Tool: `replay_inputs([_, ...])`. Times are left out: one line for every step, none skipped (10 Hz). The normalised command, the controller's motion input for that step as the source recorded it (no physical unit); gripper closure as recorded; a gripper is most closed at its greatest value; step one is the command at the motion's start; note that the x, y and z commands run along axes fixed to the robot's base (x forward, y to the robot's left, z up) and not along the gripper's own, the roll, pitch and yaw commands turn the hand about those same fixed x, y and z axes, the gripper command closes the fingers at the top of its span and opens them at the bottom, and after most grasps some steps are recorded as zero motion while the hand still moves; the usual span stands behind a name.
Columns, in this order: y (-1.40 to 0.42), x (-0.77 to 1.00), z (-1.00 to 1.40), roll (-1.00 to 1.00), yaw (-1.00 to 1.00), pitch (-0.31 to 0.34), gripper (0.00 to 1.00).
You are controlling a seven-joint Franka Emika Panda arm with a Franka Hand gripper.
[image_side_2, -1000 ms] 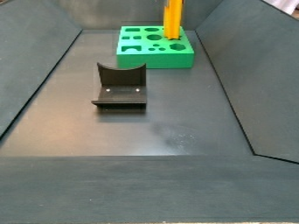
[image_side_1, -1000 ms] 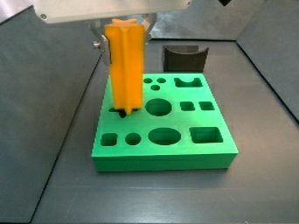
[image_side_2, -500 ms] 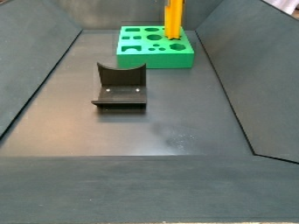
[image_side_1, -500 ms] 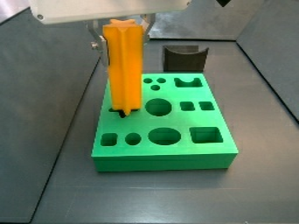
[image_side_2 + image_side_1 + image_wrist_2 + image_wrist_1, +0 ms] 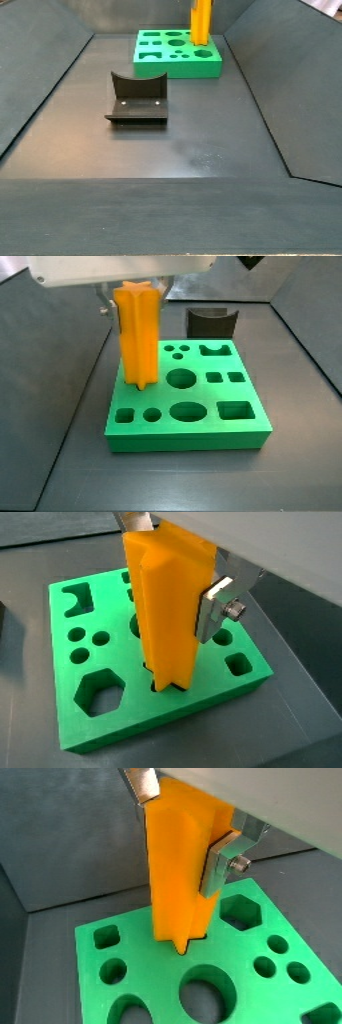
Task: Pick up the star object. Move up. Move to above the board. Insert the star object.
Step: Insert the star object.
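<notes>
The star object (image 5: pixel 139 336) is a tall orange prism, upright, with my gripper (image 5: pixel 134 291) shut on its upper part. In both wrist views the silver fingers (image 5: pixel 221 860) (image 5: pixel 214 610) press its opposite sides, gripper (image 5: pixel 181 826) (image 5: pixel 174 567). Its lower tip sits at the star-shaped hole near an edge of the green board (image 5: pixel 201 434), and in a wrist view the tip looks just inside that hole (image 5: pixel 166 684). The board (image 5: pixel 134 946) (image 5: pixel 127 727) lies flat on the dark floor. From the far side view only the star object (image 5: pixel 201 22) shows above the board (image 5: pixel 187 68).
The dark fixture (image 5: pixel 210 322) stands behind the board in a side view and in the middle of the floor (image 5: pixel 136 100) in the other. Sloped dark walls (image 5: pixel 40 100) ring the floor. Several other cut-outs, such as a large round hole (image 5: pixel 189 411), pierce the board.
The star object and my gripper have shifted slightly left in a side view, with its tip still at the star hole. The grip is unchanged.
</notes>
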Motion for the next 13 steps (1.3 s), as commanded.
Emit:
replay_inputs([0.0, -0.17, -0.31, 0.23, 0.0, 0.0, 1.0])
replay_inputs([0.0, -0.12, -0.31, 0.2, 0.0, 0.0, 1.0])
replay_inputs([0.0, 0.0, -0.45, 0.18, 0.0, 0.0, 1.0])
replay_inputs([0.0, 0.08, -0.57, 0.09, 0.0, 0.0, 1.0])
replay_inputs([0.0, 0.13, -0.52, 0.08, 0.0, 0.0, 1.0])
replay_inputs([0.05, 0.17, -0.38, 0.1, 0.0, 0.039, 1.0])
replay_inputs([0.14, 0.25, -0.27, 0.1, 0.08, 0.087, 1.0])
replay_inputs([0.04, 0.18, -0.13, 0.07, 0.04, 0.079, 1.0])
replay_inputs([0.0, 0.0, 0.0, 0.04, 0.0, 0.023, 1.0])
replay_inputs([0.0, 0.0, -0.02, 0.04, 0.0, 0.004, 1.0])
replay_inputs([0.0, 0.0, -0.15, 0.11, 0.0, 0.004, 1.0])
replay_inputs([0.0, 0.02, -0.63, 0.01, 0.08, -0.036, 1.0])
replay_inputs([0.12, 0.1, -0.89, -0.12, 0.18, -0.077, 1.0])
